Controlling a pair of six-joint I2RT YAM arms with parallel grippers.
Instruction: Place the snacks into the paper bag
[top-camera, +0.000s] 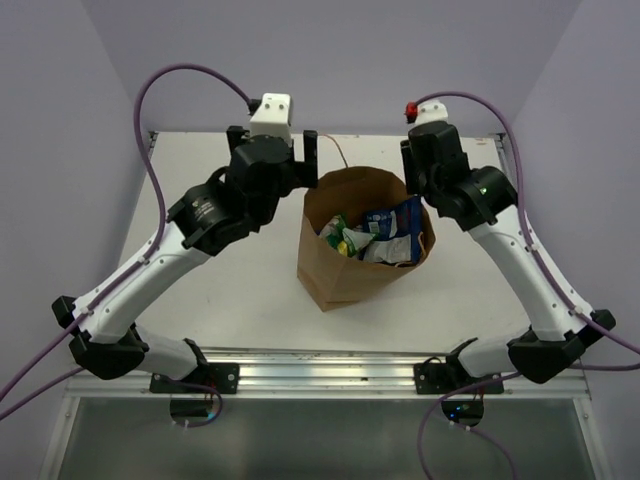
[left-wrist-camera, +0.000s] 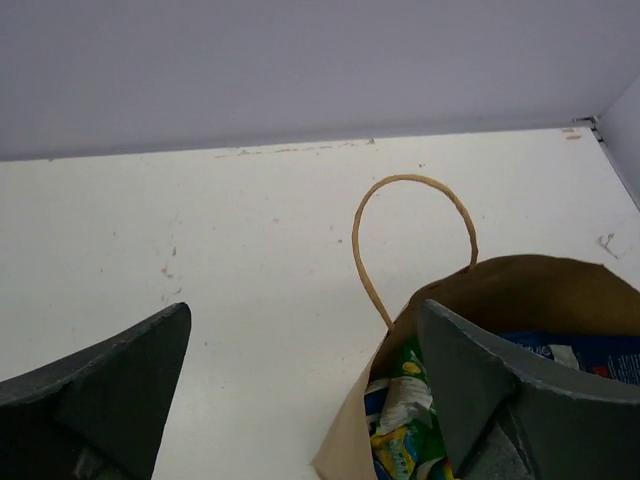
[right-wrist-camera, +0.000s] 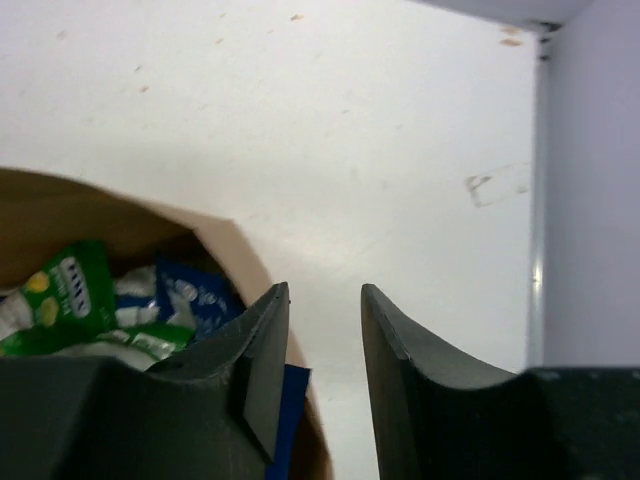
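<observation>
I see the paper bag (top-camera: 335, 285) standing upright in the middle of the table (top-camera: 230, 300), between both arms, its mouth open. Snack packets lie inside: a green packet (top-camera: 350, 238) toward the left and a blue-white packet (top-camera: 398, 222) toward the right. My left gripper (left-wrist-camera: 305, 310) hangs over the bag's far-left rim, jaws wide and empty, beside a loop handle (left-wrist-camera: 415, 180). My right gripper (right-wrist-camera: 325, 290) hovers at the far-right rim, jaws narrowly parted, gripping nothing.

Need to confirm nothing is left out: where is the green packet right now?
In the top view, the green packet lies inside the open paper bag at the table's centre, on the bag's left side beside a blue-white packet.
</observation>
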